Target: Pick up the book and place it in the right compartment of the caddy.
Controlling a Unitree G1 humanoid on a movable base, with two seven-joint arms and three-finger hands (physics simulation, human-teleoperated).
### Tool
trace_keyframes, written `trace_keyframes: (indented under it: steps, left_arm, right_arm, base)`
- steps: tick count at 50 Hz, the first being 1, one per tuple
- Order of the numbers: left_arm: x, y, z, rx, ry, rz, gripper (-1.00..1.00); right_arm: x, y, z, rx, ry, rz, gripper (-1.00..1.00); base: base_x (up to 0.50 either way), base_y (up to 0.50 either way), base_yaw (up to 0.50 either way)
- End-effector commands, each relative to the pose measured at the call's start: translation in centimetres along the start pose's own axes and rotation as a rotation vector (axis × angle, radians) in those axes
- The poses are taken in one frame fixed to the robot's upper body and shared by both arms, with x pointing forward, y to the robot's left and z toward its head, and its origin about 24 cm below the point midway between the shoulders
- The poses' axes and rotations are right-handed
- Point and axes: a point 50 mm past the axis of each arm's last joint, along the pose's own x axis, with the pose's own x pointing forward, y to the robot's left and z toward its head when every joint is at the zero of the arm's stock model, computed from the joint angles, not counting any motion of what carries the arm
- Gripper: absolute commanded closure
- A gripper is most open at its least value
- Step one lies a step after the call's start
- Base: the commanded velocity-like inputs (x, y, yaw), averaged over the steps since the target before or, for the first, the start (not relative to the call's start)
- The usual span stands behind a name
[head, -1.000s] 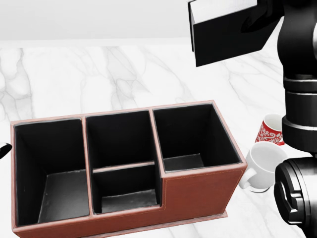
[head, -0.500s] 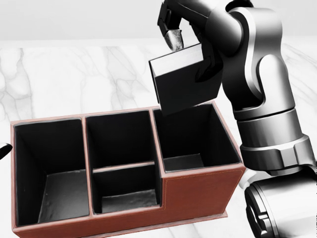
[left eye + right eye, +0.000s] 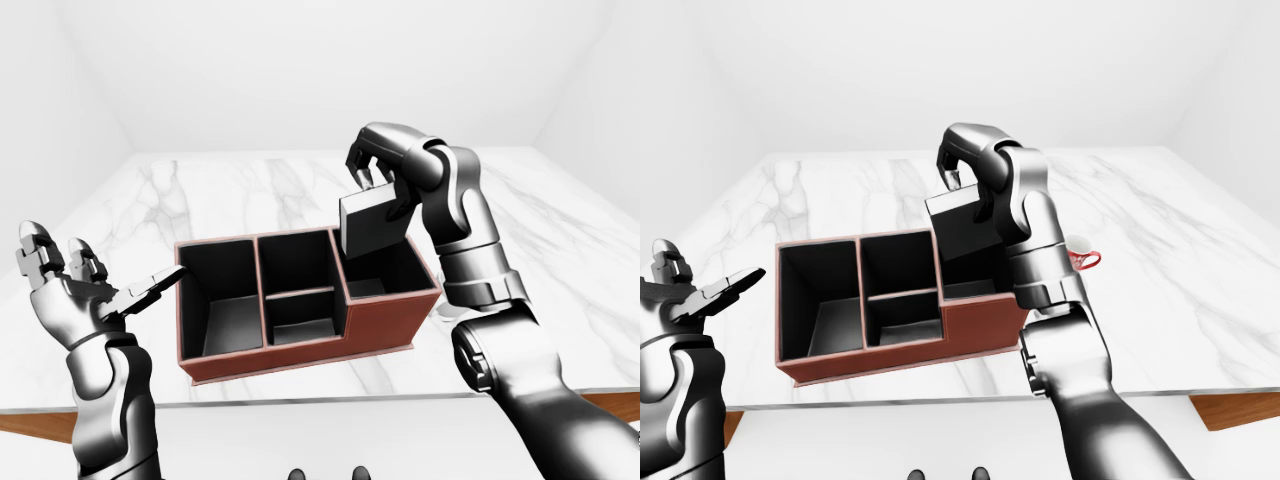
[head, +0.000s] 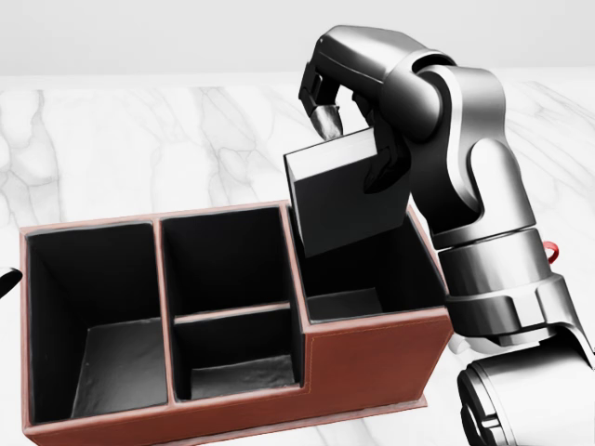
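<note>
A dark book hangs tilted in my right hand, whose fingers are shut on its upper edge. Its lower corner dips just inside the rim of the right compartment of the red-brown caddy. The caddy stands on the white marble table, and its black compartments hold nothing else. My left hand is open and empty. It is held up to the left of the caddy, apart from it.
A cup with a red handle stands just right of the caddy, mostly hidden by my right arm. The table's near edge runs below the caddy. White walls enclose the table.
My right hand has brought the book down and left from the head view's top right corner to the right compartment's rim. My arm now hides the cups. The left hand has not moved.
</note>
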Motion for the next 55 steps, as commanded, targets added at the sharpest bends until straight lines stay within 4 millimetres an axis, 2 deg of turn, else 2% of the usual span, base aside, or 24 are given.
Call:
trace_keyframes:
  steps: [1, 55]
  left_arm:
    - [0.0, 0.0, 0.0, 0.000, 0.000, 0.001, -1.00]
    - [0.0, 0.0, -0.2, 0.002, 0.001, -0.001, -1.00]
  right_arm:
    - [0.1, 1.2, -0.7, 0.029, 0.011, 0.029, 1.00]
    - [0.6, 3.3, -3.9, 0.120, 0.083, 0.140, 1.00]
  base:
    - [0.00, 0.00, 0.00]
    - [0.00, 0.00, 0.00]
